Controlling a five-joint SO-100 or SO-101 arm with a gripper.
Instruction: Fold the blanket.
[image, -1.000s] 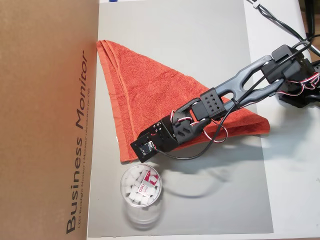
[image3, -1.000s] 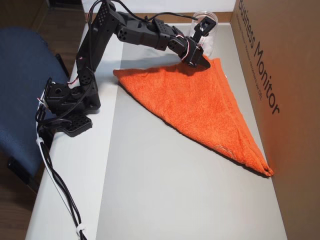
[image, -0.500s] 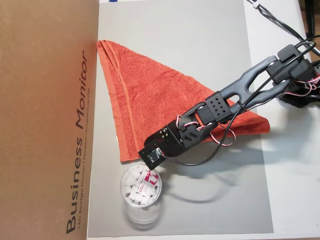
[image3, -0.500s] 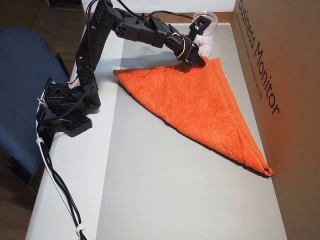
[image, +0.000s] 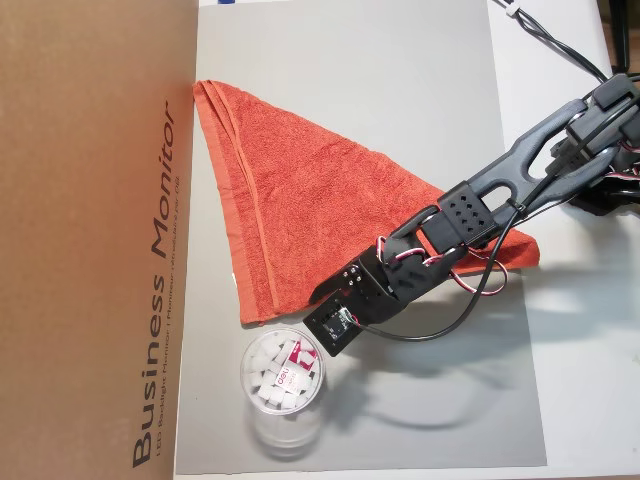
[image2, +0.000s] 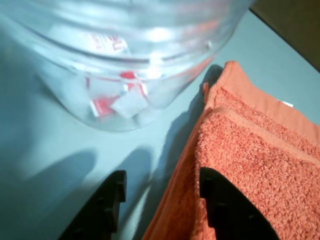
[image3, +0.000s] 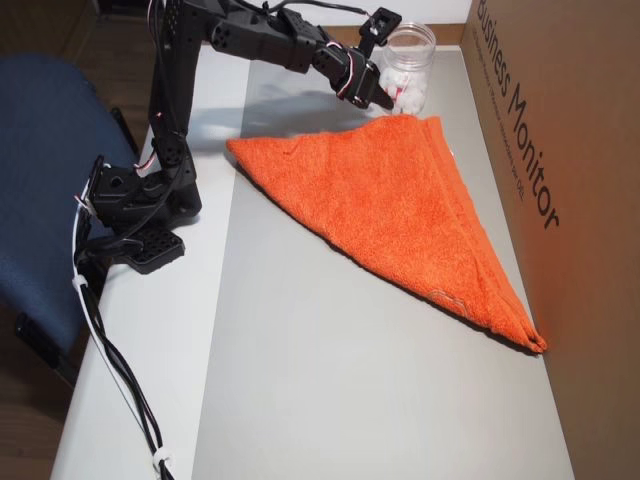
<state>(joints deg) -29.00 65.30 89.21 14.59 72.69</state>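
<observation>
One blanket (image: 300, 210) lies folded into a triangle on the grey mat (image: 400, 90) of my surface, its hemmed short edge running beside the brown cardboard box (image: 90, 240). My hand (image2: 160, 200) hangs over the corner nearest the clear plastic jar (image: 282, 375); in the wrist view I see its fingers (image2: 107, 202) parted and gripping nothing, one over the terry cloth, the other over bare mat. Both overhead views show the arm (image3: 250, 40) reaching across from its base (image3: 135, 205).
</observation>
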